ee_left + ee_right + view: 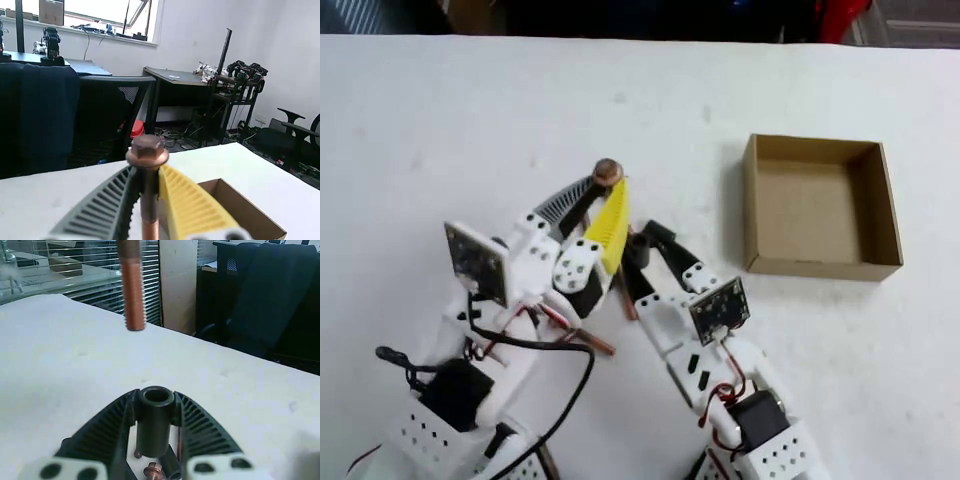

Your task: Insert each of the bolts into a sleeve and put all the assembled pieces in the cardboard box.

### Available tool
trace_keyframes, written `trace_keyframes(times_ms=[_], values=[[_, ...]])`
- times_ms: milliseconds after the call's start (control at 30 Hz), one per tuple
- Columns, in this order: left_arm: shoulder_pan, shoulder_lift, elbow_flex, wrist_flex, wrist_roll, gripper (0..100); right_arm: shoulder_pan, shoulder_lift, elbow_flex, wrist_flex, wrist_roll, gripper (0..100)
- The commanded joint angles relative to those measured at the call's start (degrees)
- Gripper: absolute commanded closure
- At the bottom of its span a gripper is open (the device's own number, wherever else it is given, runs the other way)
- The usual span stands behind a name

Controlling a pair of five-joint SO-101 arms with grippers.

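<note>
Near the middle of the table [470,110], the left gripper [606,190] clenches a copper bolt [607,171] upright by its shaft, head up. Just to its right, the right gripper [638,248] grasps a black sleeve [154,422], opening upward, apart from the bolt's threaded tip. Farther right sits the cardboard box [817,268].

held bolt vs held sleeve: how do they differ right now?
Colour: the bolt is copper-coloured, the sleeve black. Shape: the bolt is a threaded shank with a flanged head; the sleeve is a smooth tube with an open bore. Holder: the bolt sits in the left gripper, the sleeve in the right gripper. Shared: both stand upright, clamped; the bolt is not yet in the sleeve.
</note>
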Motion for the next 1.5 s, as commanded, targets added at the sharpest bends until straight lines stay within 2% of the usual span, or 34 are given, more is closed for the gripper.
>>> trace_keyframes(times_ms=[0,300,1467], values=[[0.66,-1.10,-0.62,-2.02,0.79,98,0.84,-0.75,0.44,0.22,-0.26,98.1],[3.65,-1.10,6.86,-9.49,0.79,98,0.48,-0.75,0.44,-0.04,0.00,98.1],[3.38,-1.19,16.18,-9.76,0.79,98,0.31,-0.75,0.44,0.04,3.08,98.1]])
